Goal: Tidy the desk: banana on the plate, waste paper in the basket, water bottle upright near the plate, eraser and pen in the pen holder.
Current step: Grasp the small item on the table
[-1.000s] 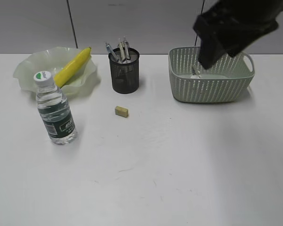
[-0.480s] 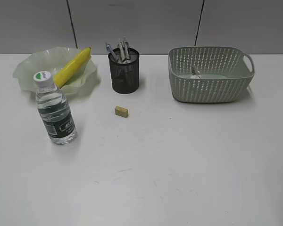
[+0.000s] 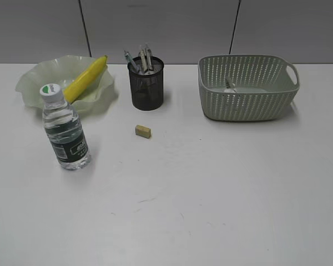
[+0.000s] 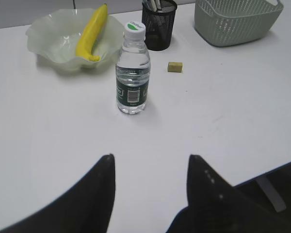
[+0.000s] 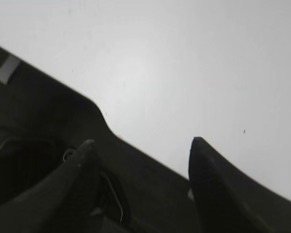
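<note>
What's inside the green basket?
Inside the basket a small grey-white scrap of paper shows near the back wall. The holey front wall hides most of the floor, so whether anything else lies in there cannot be told.

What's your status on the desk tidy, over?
Left gripper and right gripper open, empty, pulled back. Eraser loose on desk before pen holder; nothing blocking it. Banana on plate, water bottle upright.

You've got the banana (image 3: 86,78) lying in the plate (image 3: 36,77), the water bottle (image 3: 65,131) upright just in front, pens in the pen holder (image 3: 147,84), and the eraser (image 3: 143,131) lying loose on the desk (image 3: 222,188).
</note>
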